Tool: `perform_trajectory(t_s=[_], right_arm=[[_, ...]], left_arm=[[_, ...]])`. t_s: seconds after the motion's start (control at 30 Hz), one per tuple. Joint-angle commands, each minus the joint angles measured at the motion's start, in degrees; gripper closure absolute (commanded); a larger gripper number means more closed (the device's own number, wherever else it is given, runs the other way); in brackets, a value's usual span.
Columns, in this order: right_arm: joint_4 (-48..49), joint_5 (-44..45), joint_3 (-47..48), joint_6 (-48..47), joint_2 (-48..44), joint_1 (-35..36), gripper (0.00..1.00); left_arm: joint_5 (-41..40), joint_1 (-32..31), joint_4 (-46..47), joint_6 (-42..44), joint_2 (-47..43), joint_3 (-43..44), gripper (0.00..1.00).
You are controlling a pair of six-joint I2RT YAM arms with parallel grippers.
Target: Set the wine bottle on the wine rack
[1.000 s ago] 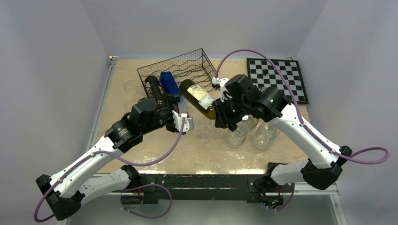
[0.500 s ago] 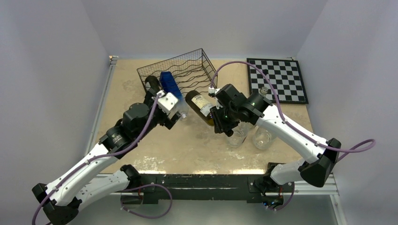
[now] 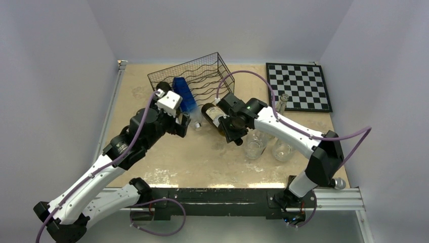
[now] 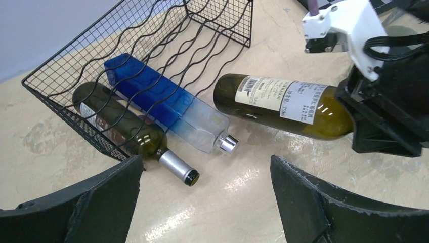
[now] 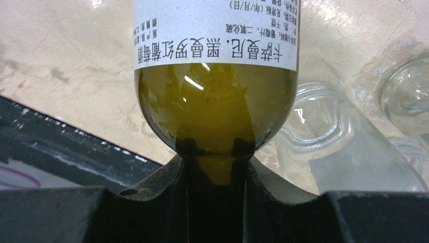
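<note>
Wine bottle point(image 4: 283, 104) is lying nearly level in the right gripper point(image 3: 233, 127), which is clenching its neck. In the right wrist view the dark fingers point(image 5: 164, 177) are pressing on both sides of the neck just below the olive-green shoulder, and the white label is facing up. The base is pointing toward the rack point(image 3: 195, 76) and stopping just outside its open front, so the wine bottle is not yet resting on any tier. It is hanging above the table point(image 3: 202, 158), not touching it.

Two other bottles are lying side by side on the rack's lowest tier, their necks sticking out of the front. A dark bottle point(image 4: 119, 124) with a silver capsule is sitting at the left. A blue bottle point(image 4: 152, 91), fading to clear toward its silver cap, is sitting to its right. The wine bottle's base is sitting just beside the clear end of the blue bottle, a narrow gap showing between them.

The left gripper point(image 4: 205, 169) is gaping wide, released and grasping nothing, hovering in front of the rack near those two necks.

Two clear glass jars point(image 3: 254, 146) are standing on the table under the right forearm. A chessboard point(image 3: 303, 88) is lying at the far right corner, apart from the rack.
</note>
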Motion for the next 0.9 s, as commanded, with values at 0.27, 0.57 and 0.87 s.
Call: perform_trajectory(t_s=[0.27,0.57,0.87], right_arm=[[13.96,11.47,3.31,1.67,1.48,-0.11,1.0],[28.43,16.07,-2.34,1.35,3.91,-1.12,1.0],[36.01,15.67,-2.84,0.02,8.02,-1.25,1.0]], left_arm=[[-1.51,0.83,-2.16,-2.81,-2.68,1.91,0.01],[-9.45,0.82,-1.16,-6.03,-3.4,2.15,0.01],[-8.49,0.82,-3.5,-9.21,-1.24,3.52,0.01]])
